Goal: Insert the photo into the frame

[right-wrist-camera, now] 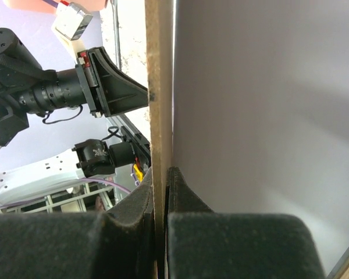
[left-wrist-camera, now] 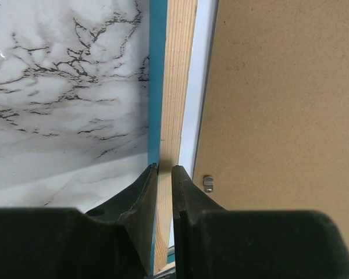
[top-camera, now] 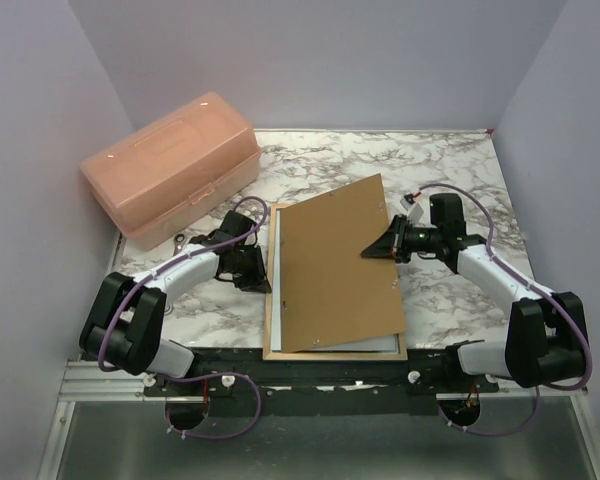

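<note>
Top external: frame (top-camera: 269, 300), brown reverse up, long axis near-to-far.

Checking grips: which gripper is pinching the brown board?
The right gripper, shut on the edge of the plain brown backing board; the left gripper pinches the thin blue-and-pale-wood frame instead.

No readable text, labels, brands or numbers anywhere in view.

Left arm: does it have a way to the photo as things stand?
Probably not. The left gripper is shut on the frame, and the backing board covers the photo except for a white strip.
</note>
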Robot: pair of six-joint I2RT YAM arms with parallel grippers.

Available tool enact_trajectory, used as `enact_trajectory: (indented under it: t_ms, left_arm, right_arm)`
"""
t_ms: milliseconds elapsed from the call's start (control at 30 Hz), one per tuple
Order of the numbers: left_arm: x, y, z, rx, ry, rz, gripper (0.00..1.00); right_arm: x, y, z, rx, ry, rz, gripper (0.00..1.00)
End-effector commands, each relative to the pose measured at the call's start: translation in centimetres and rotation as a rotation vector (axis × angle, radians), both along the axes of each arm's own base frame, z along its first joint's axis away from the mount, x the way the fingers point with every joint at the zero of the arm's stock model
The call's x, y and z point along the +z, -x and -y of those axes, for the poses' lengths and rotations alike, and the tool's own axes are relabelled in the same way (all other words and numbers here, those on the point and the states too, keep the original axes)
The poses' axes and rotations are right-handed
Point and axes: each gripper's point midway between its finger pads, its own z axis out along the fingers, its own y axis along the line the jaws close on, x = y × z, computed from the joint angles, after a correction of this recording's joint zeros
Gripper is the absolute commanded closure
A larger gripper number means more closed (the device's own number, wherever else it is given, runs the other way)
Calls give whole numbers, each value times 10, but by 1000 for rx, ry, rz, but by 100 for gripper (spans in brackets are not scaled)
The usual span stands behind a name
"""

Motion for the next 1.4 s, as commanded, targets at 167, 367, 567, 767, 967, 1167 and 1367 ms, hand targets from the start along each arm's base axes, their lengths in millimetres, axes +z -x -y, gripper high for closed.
enact_trajectory:
  t_ms: [167,367,567,767,967,1167,1367]
  left_arm:
    - [5,-3,1,-8,-25,9,83]
    - [5,-3,1,-13,-33,8,84]
    - [3,-4,4,-20,-30,5,84]
    - [6,-5,6,-20,-23,13,85]
    - [9,-3,7,-25,-25,17,85]
    - [8,-4,9,-30,-22,14,85]
    - [10,-8,15,-36,-14,20,85]
  right_arm:
    - [1,-7,-2,-7,-31,52,99]
    - [-11,0,2,-25,-11,40,99]
    - [-28,6,4,-26,5,21,99]
    - [-37,6,4,-12,13,4,99]
    - [-46,9,3,-18,4,-11,99]
    - [-58,15,4,-17,8,-38,99]
    - [-72,17,5,-11,59,-62,99]
